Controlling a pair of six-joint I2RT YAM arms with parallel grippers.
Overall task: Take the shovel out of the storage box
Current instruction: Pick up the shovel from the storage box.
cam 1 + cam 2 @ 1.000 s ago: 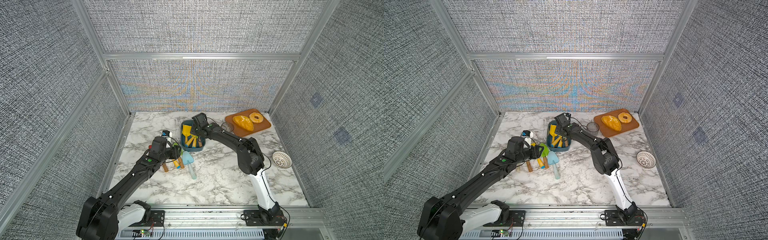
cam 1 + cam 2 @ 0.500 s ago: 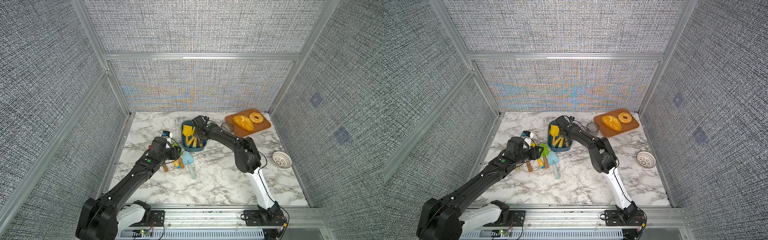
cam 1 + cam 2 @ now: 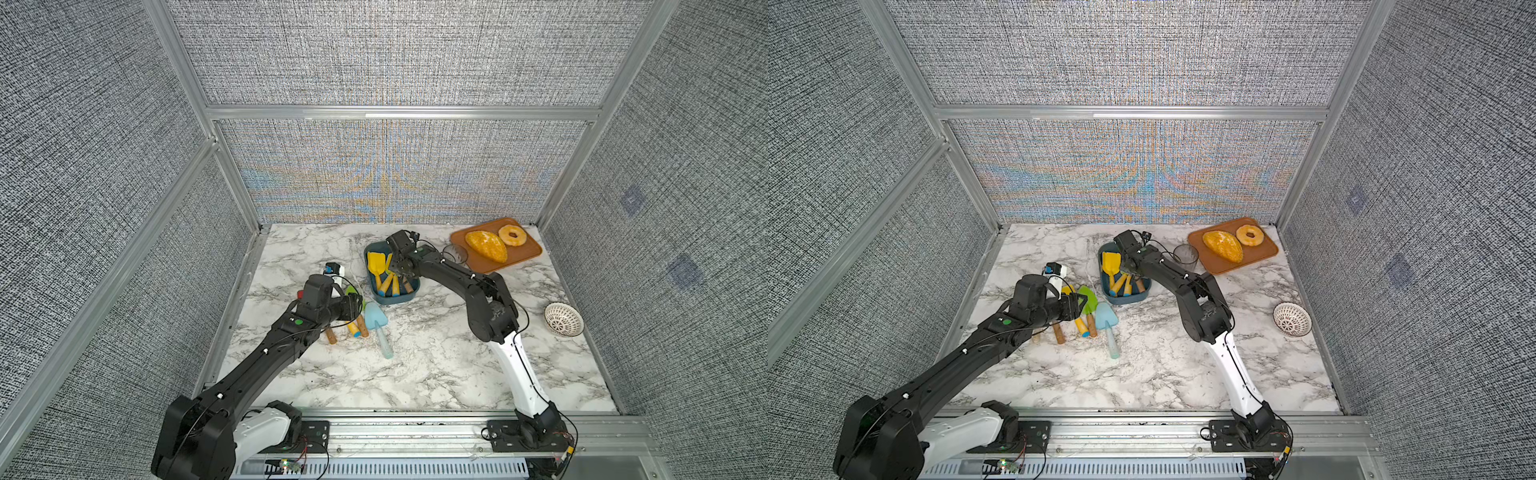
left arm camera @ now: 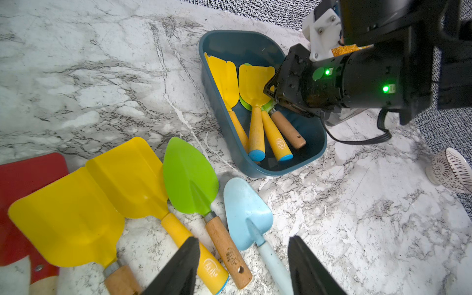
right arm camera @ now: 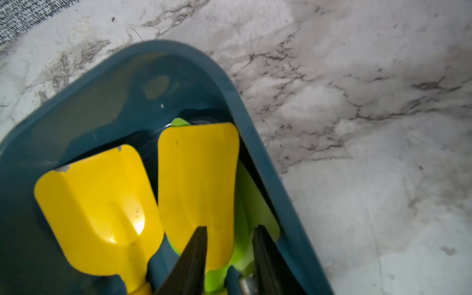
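Observation:
The dark teal storage box (image 3: 392,300) (image 3: 1125,300) (image 4: 255,173) (image 5: 255,132) sits at the back middle of the marble table. Several shovels lie in it: two yellow ones (image 5: 196,178) (image 5: 97,204) (image 4: 222,76) and two green ones (image 5: 258,209) underneath. My right gripper (image 3: 400,269) (image 3: 1130,270) (image 5: 229,228) reaches into the box. Its jaws stand a little apart, astride the lower edge of a yellow blade and a green one. My left gripper (image 3: 353,306) (image 3: 1077,305) (image 4: 242,241) hangs open and empty over shovels lying on the table.
On the table left of the box lie a light blue trowel (image 3: 376,320) (image 4: 246,214), a green trowel (image 4: 190,178), two yellow shovels (image 4: 127,176) and a red one (image 4: 20,178). An orange-brown tray (image 3: 528,253) with pastries, a glass (image 3: 455,253) and a patterned bowl (image 3: 564,318) stand to the right.
My right gripper has dropped lower into the box and its jaws have narrowed around the shovels. The left arm has not moved.

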